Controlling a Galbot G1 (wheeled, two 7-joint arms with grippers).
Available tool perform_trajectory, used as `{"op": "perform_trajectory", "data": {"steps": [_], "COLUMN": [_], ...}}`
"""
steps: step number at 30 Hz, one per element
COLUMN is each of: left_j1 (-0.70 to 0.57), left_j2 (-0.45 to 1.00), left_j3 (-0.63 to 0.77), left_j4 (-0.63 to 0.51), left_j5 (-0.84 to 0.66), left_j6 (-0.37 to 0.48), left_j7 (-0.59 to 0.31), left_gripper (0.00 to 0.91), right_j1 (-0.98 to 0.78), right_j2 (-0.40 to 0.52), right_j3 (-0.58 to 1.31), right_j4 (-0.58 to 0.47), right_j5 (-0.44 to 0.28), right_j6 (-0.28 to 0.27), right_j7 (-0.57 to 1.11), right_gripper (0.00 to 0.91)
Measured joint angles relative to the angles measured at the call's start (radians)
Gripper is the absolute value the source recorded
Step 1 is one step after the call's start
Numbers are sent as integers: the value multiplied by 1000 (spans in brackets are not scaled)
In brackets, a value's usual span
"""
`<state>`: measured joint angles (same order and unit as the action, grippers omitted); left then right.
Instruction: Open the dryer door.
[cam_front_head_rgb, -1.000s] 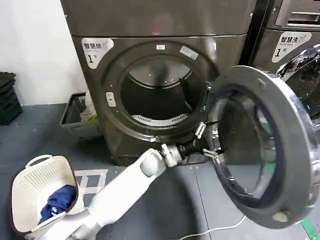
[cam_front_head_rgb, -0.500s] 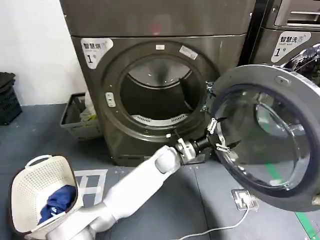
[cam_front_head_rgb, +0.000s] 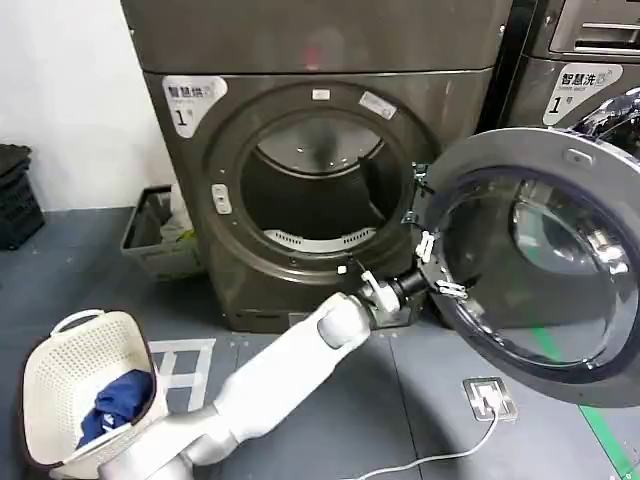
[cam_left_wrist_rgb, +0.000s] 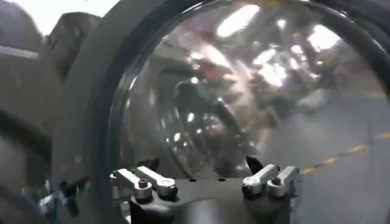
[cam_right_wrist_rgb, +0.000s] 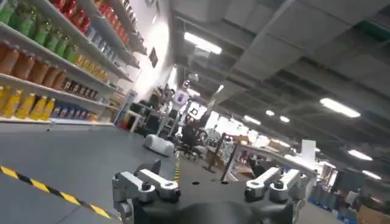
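The dryer door (cam_front_head_rgb: 560, 170) stands swung out to the right of the drum opening (cam_front_head_rgb: 315, 190), its grey inner side and tinted glass bowl facing me. My left arm reaches up from the lower left. My left gripper (cam_front_head_rgb: 432, 268) is open against the door's inner rim, on the hinge side and low down. In the left wrist view the open left gripper (cam_left_wrist_rgb: 207, 182) faces the glass bowl (cam_left_wrist_rgb: 244, 91) and grey rim (cam_left_wrist_rgb: 85, 122), with nothing between its fingers. My right gripper (cam_right_wrist_rgb: 207, 182) is open and points into the room.
A white laundry basket (cam_front_head_rgb: 60, 400) holding a blue cloth sits on the floor at lower left. A grey crate (cam_front_head_rgb: 150, 240) stands beside the dryer. A second machine (cam_front_head_rgb: 590, 60) with a chrome door (cam_front_head_rgb: 615, 110) is at right. A socket and white cable (cam_front_head_rgb: 485, 398) lie under the door.
The door has swung wider open, away from me and to the right. My left gripper has followed it rightward, staying at the inner rim.
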<state>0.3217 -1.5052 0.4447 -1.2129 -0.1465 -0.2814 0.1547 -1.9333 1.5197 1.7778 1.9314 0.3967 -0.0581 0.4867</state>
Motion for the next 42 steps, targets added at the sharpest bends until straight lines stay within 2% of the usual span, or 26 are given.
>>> {"op": "perform_trajectory", "data": {"steps": [6,18,23,33,38,42], "left_j1": [3,6,33,125,176,224], "left_j2": [-7,-5,26,156,261,364], "left_j3": [-3,-2,8,22,2,-33], "left_j4": [-25,-45,-96,-333,-476,-587], "left_j5": [-100,-98,-104,-123,-152,-159], "left_j6": [35,21,60,145,214,225], "left_j7": [-6,7,19,17,17,22], "left_gripper": [907,907,907,907,907,907], "right_j1": [3,6,6,7,7,7], "right_j2": [3,2,0,-13,-16,-20], "right_j3": [-9,-14,-11,-10,-9,-11], "right_j4": [4,8,8,5,3,1], "right_j5": [-5,-7,-6,-5,3,7], "right_j6": [0,0,-2,-20,-22,-17], "right_j7": [-1,-2,-3,-2,-9,-16], "right_gripper": [907,907,907,907,907,907]}}
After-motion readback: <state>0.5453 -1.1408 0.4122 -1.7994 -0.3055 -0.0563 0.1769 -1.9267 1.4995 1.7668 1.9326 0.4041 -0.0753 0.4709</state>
